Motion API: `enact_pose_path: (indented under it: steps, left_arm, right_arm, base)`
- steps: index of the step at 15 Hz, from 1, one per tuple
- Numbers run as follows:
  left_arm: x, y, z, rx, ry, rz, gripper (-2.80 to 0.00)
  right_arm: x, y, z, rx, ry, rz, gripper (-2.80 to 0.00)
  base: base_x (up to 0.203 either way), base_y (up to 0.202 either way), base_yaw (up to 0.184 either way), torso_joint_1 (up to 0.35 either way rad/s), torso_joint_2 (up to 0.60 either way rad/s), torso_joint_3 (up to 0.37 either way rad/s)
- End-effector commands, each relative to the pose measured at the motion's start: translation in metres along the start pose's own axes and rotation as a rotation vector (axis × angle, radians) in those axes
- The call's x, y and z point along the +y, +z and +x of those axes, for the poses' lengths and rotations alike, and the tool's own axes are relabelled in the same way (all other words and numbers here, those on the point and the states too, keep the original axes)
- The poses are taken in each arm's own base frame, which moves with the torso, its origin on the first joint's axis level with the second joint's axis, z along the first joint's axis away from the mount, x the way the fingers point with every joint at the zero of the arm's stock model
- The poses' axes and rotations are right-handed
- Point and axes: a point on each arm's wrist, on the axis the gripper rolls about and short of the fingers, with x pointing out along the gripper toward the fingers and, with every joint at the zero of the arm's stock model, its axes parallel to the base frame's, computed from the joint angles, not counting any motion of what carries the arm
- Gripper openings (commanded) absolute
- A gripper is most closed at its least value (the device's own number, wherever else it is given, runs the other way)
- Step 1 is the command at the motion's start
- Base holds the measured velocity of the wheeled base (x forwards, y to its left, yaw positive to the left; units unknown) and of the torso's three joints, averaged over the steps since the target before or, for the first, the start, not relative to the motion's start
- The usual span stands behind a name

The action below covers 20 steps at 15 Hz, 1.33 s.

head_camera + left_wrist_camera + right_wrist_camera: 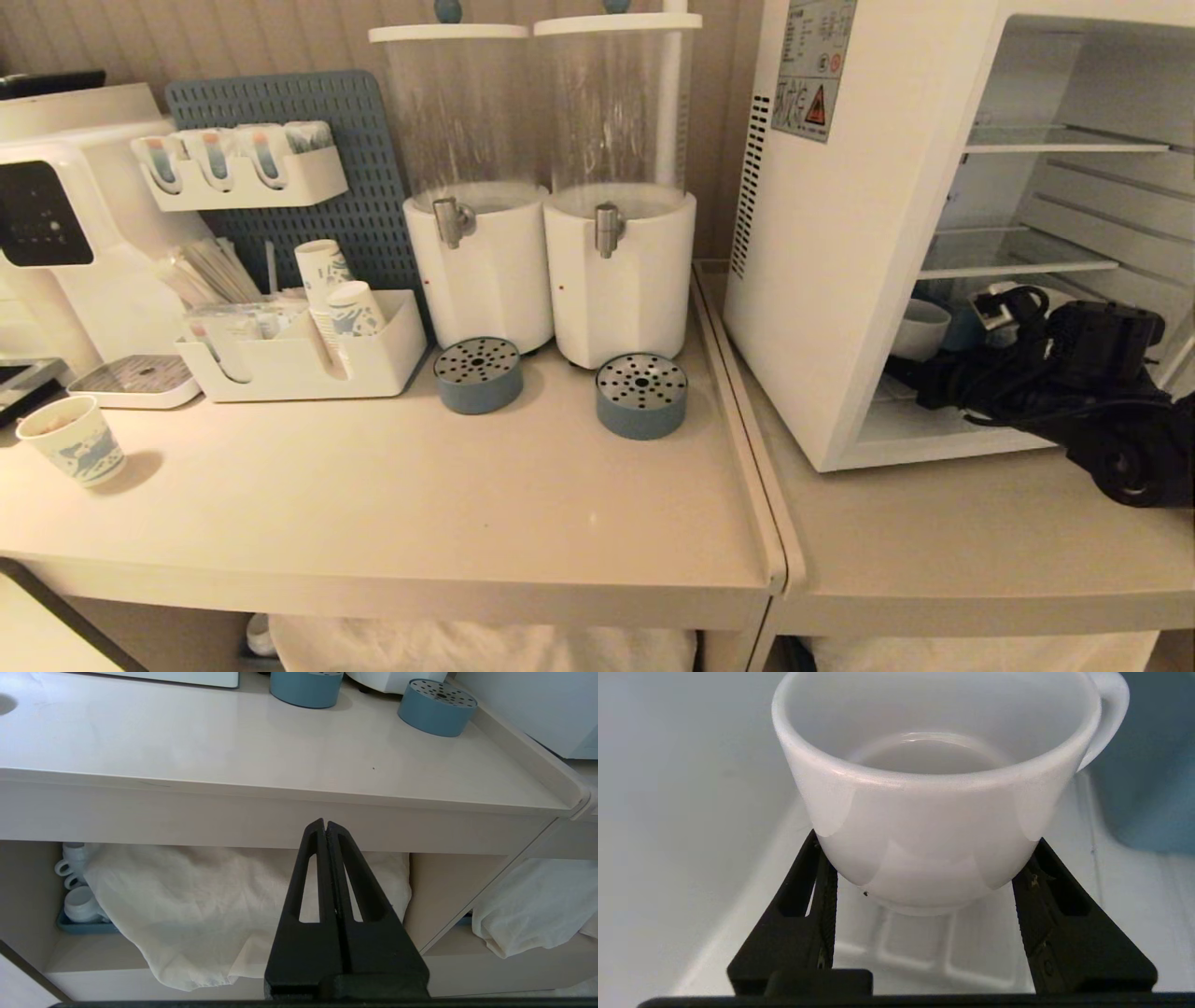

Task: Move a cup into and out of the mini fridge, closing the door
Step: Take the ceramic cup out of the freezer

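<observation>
The mini fridge [822, 280] stands open on the right counter; its door is out of view. My right arm [1074, 373] reaches into the bottom compartment. The white ceramic cup [920, 327] is upright there, near the fridge's left inner wall. In the right wrist view the cup [934, 812] fills the frame with its handle to one side. My right gripper [927, 839] is shut on the cup's lower sides, and the ribbed fridge floor [924, 952] shows below it. My left gripper [325, 823] is shut and empty, parked in front of the counter's front edge.
A blue object [1148, 788] sits beside the cup in the fridge. Glass shelves [1055, 140] span the fridge above. On the left counter stand two drink dispensers [616, 271], blue drip trays [641, 394], an organiser with paper cups [341, 299] and a lone paper cup [73, 439].
</observation>
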Motion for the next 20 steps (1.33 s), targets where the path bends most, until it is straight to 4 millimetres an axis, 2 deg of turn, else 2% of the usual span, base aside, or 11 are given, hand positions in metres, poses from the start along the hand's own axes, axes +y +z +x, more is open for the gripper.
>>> enact_pose_path:
  steps: [1,5,10,17,20]
  left_arm:
    - [0.0,0.0,0.0,0.001,0.0,-0.001,-2.8]
    - [0.0,0.0,0.0,0.001,-0.002,-0.001,-2.8]
    - [0.0,0.0,0.0,0.001,-0.002,-0.009,-2.8]
    - [0.0,0.0,0.0,0.004,-0.015,-0.024,-2.8]
    - [0.0,0.0,0.0,0.005,-0.015,-0.026,-2.8]
  right_arm:
    - [0.004,0.006,-0.011,-0.015,0.002,-0.008,-2.8]
    - [0.012,0.002,-0.037,0.003,0.028,0.006,-2.8]
    - [0.026,0.003,-0.086,-0.002,0.064,0.015,-2.8]
    - [0.063,0.006,-0.156,-0.031,0.127,0.005,-2.8]
    - [0.084,0.013,-0.199,-0.028,0.18,0.013,-2.8]
  base:
    - [0.0,0.0,0.0,0.0,0.0,0.0]
    - [0.0,0.0,0.0,0.0,0.0,0.0]
    - [0.0,0.0,0.0,0.0,0.0,0.0]
    - [0.0,0.0,0.0,0.0,0.0,0.0]
    - [0.0,0.0,0.0,0.0,0.0,0.0]
